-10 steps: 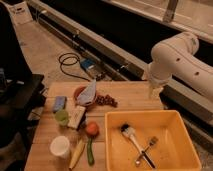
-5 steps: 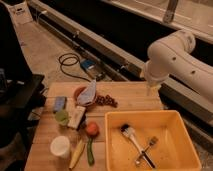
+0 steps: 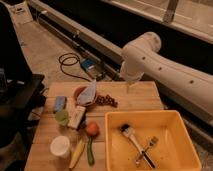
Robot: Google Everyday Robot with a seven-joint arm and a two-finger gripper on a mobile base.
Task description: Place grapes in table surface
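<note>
The grapes (image 3: 106,100), a small dark reddish-purple bunch, lie on the light tan plank table surface (image 3: 135,97), just right of a red bowl. My white arm reaches in from the right. Its gripper (image 3: 131,88) points down over the table's far edge. It is to the right of the grapes and above them, not touching them. Nothing shows in the gripper.
A yellow bin (image 3: 172,122) at the front right holds a brush (image 3: 131,136) and utensils. The red bowl (image 3: 80,93) holds a white bag. Nearby are a blue sponge (image 3: 59,103), a small box (image 3: 76,116), an orange-red fruit (image 3: 91,129), a white cup (image 3: 60,146), a banana (image 3: 77,152) and a green vegetable (image 3: 90,150). Cables lie on the floor behind.
My arm and gripper have moved left along the table's far edge, closer to the grapes. The objects on the table have not moved.
</note>
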